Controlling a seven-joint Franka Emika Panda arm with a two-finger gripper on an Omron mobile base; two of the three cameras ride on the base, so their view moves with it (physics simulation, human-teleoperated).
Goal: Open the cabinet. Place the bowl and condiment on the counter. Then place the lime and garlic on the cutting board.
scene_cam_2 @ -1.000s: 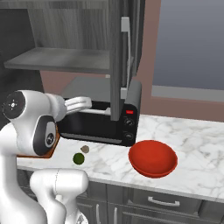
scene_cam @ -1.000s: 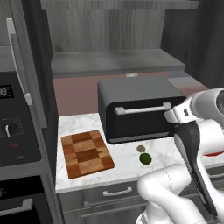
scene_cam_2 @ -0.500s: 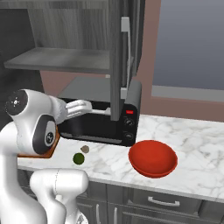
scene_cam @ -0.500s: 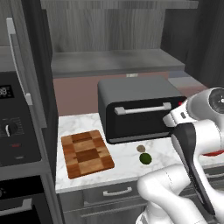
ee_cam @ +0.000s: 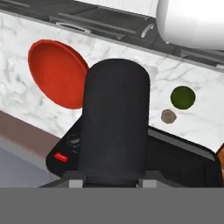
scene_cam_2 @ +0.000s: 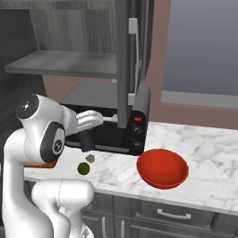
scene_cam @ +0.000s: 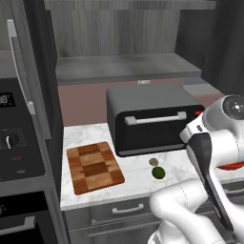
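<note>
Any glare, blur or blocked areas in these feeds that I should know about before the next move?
Left base view: sharp, even light, no glare; the arm covers the right counter and most of the bowl. Right base view: crisp; lime and garlic cast soft shadows. Hand view: the condiment in the claw blocks the centre.

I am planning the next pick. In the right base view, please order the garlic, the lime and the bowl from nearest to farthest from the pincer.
1. garlic, just below the pincer holding the condiment.
2. lime, slightly closer to the camera.
3. bowl, far off to the right.
</note>
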